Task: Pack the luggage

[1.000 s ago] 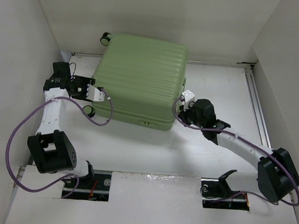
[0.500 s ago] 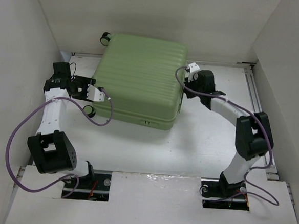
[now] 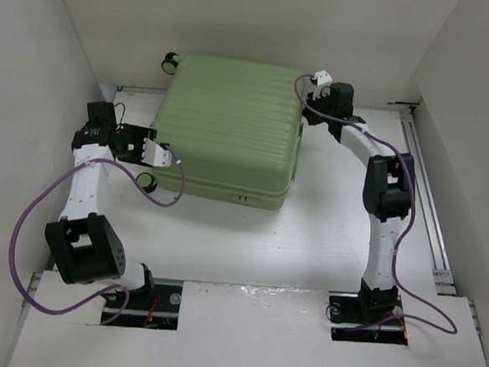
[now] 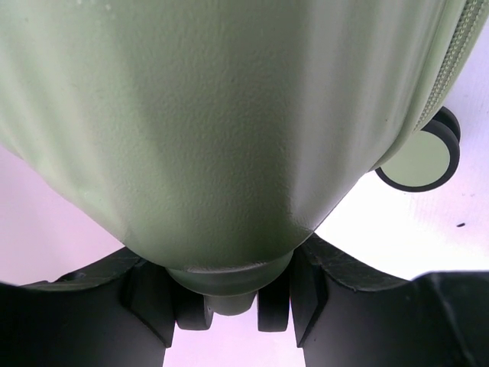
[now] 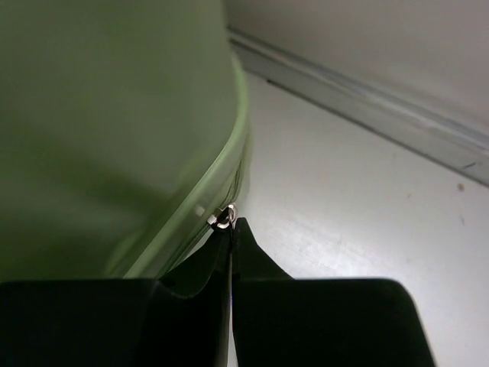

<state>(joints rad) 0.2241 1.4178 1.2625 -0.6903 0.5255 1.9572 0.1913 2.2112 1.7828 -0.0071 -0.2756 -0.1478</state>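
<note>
— Where is the suitcase (image 3: 231,128)?

— Lying flat and closed on the tabletop (image 3: 324,239), against its far edge and nearer the far-left corner, ribbed shell facing up.

— And the left gripper (image 3: 153,152)?

— It is at the suitcase's left side. In the wrist view its fingers (image 4: 157,298) are partly spread, one on each side of a small double wheel (image 4: 195,310) under the shell's corner, pinching it. Another wheel (image 4: 420,157) shows off to the right, apart from the fingers.

— The right gripper (image 3: 322,76)?

— It is up at the suitcase's far-right corner, arm stretched along the right side. Its fingers are pressed together, tips touching a small metal ring (image 5: 221,218) on the seam. I cannot tell whether the ring is actually caught between them.
</note>
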